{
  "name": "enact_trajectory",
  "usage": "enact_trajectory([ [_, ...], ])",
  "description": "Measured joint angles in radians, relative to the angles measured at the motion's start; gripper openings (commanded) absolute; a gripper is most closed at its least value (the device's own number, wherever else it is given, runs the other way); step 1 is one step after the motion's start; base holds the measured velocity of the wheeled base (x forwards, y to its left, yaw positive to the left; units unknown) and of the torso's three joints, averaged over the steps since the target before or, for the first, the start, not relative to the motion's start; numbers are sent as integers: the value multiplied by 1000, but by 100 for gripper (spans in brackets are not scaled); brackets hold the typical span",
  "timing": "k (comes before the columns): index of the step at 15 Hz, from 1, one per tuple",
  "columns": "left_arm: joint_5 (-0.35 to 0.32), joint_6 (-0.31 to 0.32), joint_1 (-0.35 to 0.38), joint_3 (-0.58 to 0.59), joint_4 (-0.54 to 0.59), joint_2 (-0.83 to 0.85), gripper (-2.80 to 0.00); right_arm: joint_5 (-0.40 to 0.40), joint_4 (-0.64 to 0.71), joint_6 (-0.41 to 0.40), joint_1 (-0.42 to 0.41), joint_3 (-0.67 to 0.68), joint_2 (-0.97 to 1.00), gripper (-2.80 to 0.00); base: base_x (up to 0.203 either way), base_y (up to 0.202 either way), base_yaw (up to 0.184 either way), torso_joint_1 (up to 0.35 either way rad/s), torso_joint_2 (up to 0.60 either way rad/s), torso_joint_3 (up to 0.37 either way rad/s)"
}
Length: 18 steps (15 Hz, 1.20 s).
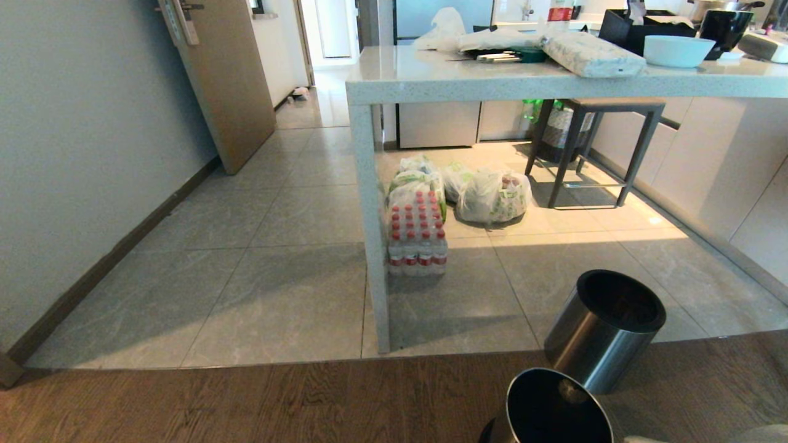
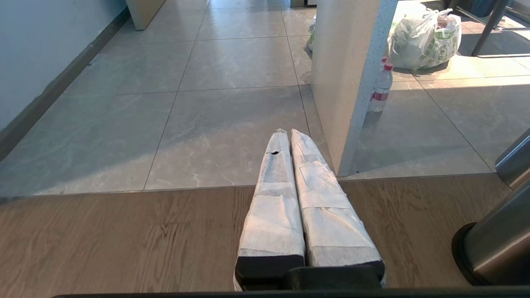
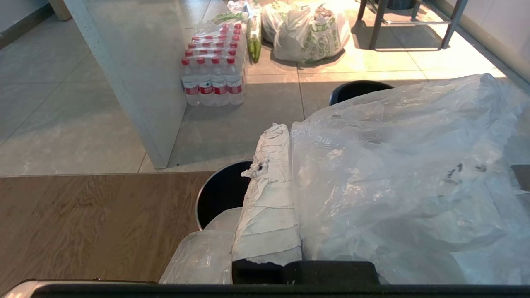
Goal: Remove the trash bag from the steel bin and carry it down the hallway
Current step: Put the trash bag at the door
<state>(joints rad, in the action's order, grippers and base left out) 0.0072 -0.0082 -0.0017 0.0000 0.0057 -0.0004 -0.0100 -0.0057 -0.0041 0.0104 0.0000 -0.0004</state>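
Right pincer [image 3: 285,132]: closed on the trash bag [image 3: 397,174]. In the right wrist view the clear, crumpled plastic drapes over one wrapped finger and hides it; the other finger [image 3: 269,198] stays visible alongside. The bag hangs out of the bins, above the wooden floor [image 1: 246,400].

Left pincer [image 2: 287,132]: fingers pressed together, holding nothing, pointing out over the wooden floor toward the tile edge.

Two steel bins stand on the wooden floor at the lower right of the head view. The nearer bin [image 1: 554,409] is cut by the bottom edge, its dark inside showing one small pale scrap. The farther bin [image 1: 600,332] stands just behind it at the tile edge, dark inside. Which one held the bag cannot be told.

The table [image 1: 468,80] stands ahead, its stone leg [image 1: 372,234] reaching the tiled floor [image 1: 277,246]. Just right of the leg sits a pack of water bottles [image 1: 417,237] with red caps. Behind it lie white grocery bags with green print [image 1: 492,195]. A dark stool [image 1: 606,144] stands beneath the table further right. On the table are a pale bowl [image 1: 677,50] and a wrapped package [image 1: 591,55].

At upper left a wooden door [image 1: 225,80] stands open, with the hallway [image 1: 320,92] continuing beyond.
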Motion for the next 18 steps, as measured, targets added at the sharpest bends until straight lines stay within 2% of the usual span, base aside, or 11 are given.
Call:
enact_trajectory([
  [8, 1, 11, 1, 0, -3, 0, -280, 0, 0, 0, 0, 0, 0, -280, 1, 20, -3, 1, 1, 1],
  [18, 2, 8, 0, 0, -4, 0, -280, 0, 0, 0, 0, 0, 0, -280, 0, 190, 1, 2, 0, 4],
])
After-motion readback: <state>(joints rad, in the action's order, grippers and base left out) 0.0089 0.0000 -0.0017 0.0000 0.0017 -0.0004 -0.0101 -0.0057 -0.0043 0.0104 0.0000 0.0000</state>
